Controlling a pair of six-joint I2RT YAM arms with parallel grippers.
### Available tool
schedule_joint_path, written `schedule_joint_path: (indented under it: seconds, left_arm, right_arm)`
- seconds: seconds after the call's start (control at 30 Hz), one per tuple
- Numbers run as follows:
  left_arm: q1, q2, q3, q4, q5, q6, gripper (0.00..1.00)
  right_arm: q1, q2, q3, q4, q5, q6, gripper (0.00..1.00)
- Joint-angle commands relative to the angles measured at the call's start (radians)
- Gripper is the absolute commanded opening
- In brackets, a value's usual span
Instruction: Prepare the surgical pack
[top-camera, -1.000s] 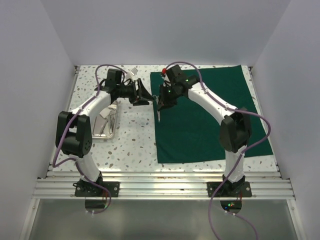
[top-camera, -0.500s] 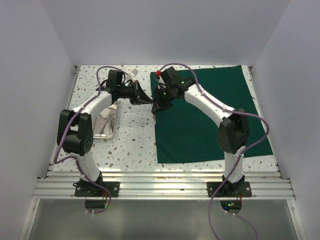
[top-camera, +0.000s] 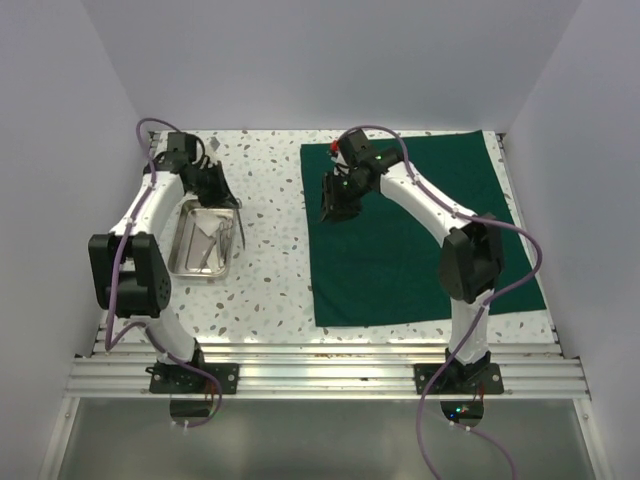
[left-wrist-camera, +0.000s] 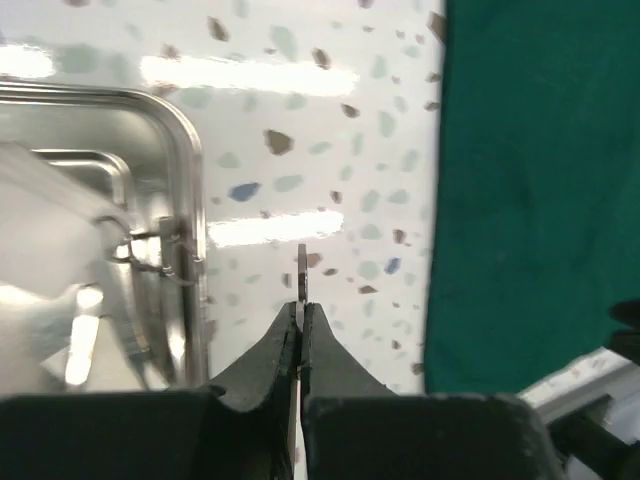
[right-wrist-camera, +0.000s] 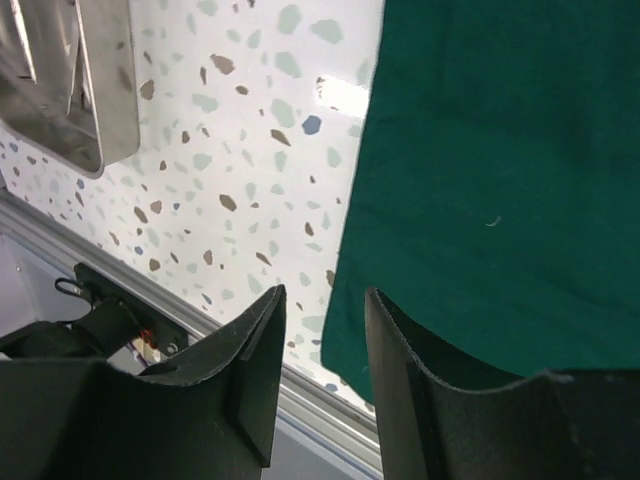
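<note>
The dark green drape (top-camera: 420, 240) lies flat on the right half of the table, and also shows in the wrist views (left-wrist-camera: 530, 180) (right-wrist-camera: 500, 180). A small steel tray (top-camera: 178, 250) sits on the left with steel instruments (top-camera: 207, 240) in it. My left gripper (top-camera: 222, 195) (left-wrist-camera: 301, 305) hangs over the tray's right rim (left-wrist-camera: 195, 200), shut on a thin steel instrument (left-wrist-camera: 301, 270) seen edge-on; it dangles beside the tray (top-camera: 240, 228). My right gripper (top-camera: 335, 208) (right-wrist-camera: 322, 292) hovers over the drape's left edge, open and holding nothing.
White speckled tabletop (top-camera: 265, 260) runs between tray and drape. An aluminium rail (top-camera: 320, 375) lines the near edge, with plain walls on three sides. The tray's corner (right-wrist-camera: 95, 90) shows in the right wrist view.
The steel instrument passed from my right gripper to my left, which shut on it and swung left to the tray. My right gripper opened and drew back slightly over the drape.
</note>
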Motion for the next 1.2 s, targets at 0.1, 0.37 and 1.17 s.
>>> schedule_joint_path:
  seconds: [0.1, 0.37, 1.17]
  left_arm:
    - [-0.012, 0.0, 0.15, -0.195, -0.397, 0.166, 0.0]
    - [-0.012, 0.101, 0.178, -0.239, -0.543, 0.166, 0.11]
    - [-0.012, 0.155, 0.027, -0.174, -0.267, 0.122, 0.0]
  right_arm:
    - [-0.035, 0.006, 0.022, -0.05, -0.009, -0.02, 0.41]
    - [-0.046, 0.04, 0.053, -0.076, -0.028, -0.037, 0.41]
    - [-0.072, 0.104, 0.079, -0.067, -0.074, -0.018, 0.41]
